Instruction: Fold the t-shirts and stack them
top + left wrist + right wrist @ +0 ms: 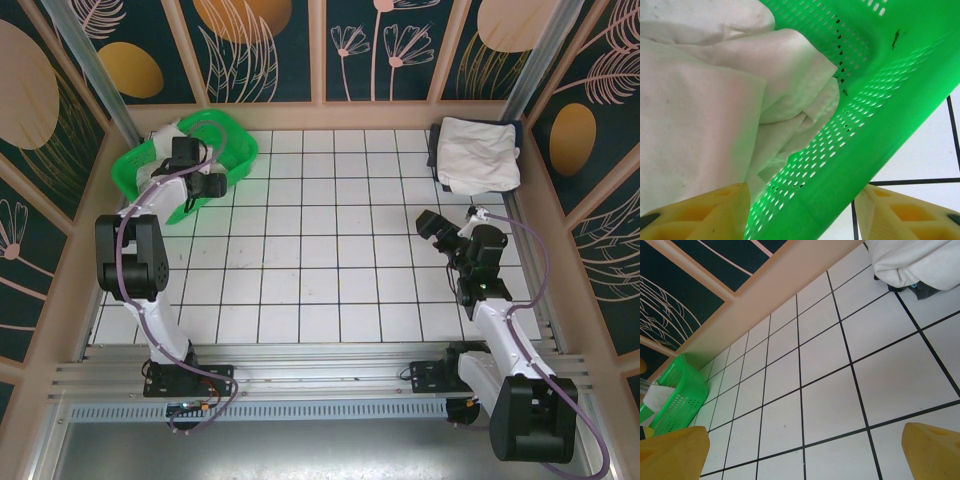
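Observation:
A crumpled off-white t-shirt (700,100) lies in the green mesh basket (880,100) at the table's far left (232,130). My left gripper (805,210) (205,185) straddles the basket's near wall, one yellow finger over the cloth inside and the other over the tiles outside; its jaws stand apart and hold nothing. A folded t-shirt (480,155) (920,260) rests at the far right. My right gripper (430,222) (805,455) hovers open over bare tiles, short of the folded shirt.
A dark flat thing (920,290) pokes out under the folded shirt. The white tiled table (320,250) is ringed by a low wooden rim (765,285) and patterned panels. The basket (677,395) stands close to the back-left corner.

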Motion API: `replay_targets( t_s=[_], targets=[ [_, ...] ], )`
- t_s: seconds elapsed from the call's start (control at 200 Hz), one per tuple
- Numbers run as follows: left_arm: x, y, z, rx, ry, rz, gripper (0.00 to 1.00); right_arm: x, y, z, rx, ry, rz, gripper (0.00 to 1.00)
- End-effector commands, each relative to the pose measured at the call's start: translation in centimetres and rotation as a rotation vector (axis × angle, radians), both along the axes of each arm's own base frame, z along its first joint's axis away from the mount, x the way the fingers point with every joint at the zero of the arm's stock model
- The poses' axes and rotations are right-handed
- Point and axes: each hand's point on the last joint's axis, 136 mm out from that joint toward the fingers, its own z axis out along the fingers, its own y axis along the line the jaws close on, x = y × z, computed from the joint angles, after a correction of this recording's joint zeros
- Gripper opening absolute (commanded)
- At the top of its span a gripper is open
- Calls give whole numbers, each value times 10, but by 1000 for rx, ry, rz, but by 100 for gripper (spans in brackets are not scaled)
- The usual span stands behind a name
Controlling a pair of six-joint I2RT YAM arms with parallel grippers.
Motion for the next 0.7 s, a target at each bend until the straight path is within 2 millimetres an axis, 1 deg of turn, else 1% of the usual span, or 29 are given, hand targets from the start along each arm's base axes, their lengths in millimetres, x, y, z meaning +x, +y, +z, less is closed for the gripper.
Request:
replay_targets(
  t_s=[0.0,0.055,0.15,0.23,0.285,0.29,0.36,0.4,0.475,0.52,0.696],
  targets=[
    [-4,2,-15,-2,66,26,49,3,1,11,-20,-45,10,99],
    [-5,4,-20,3,79,40,47,3,2,10,-20,-44,12,99],
    [-5,1,-24,-10,90,43,44,3,2,9,-20,-44,15,99],
    [-4,0,-27,-13,95,56,37,3,2,9,-21,-46,16,99],
    [1,0,-24,-24,87,71,27,3,2,8,-22,-45,15,99],
    [0,0,-25,-25,88,72,25,3,2,8,-23,-45,15,99],
    [10,0,-20,-35,80,94,20,2,2,7,-23,-43,16,99],
    [16,2,-17,-37,76,119,15,3,1,8,-24,-46,15,99],
    [29,6,-10,-35,68,155,15,2,1,7,-23,-42,14,99],
    [36,8,-6,-30,57,168,13,2,1,8,-22,-44,15,99],
    [61,9,0,-6,25,143,7,1,-2,6,-28,-39,4,99]
  ],
)
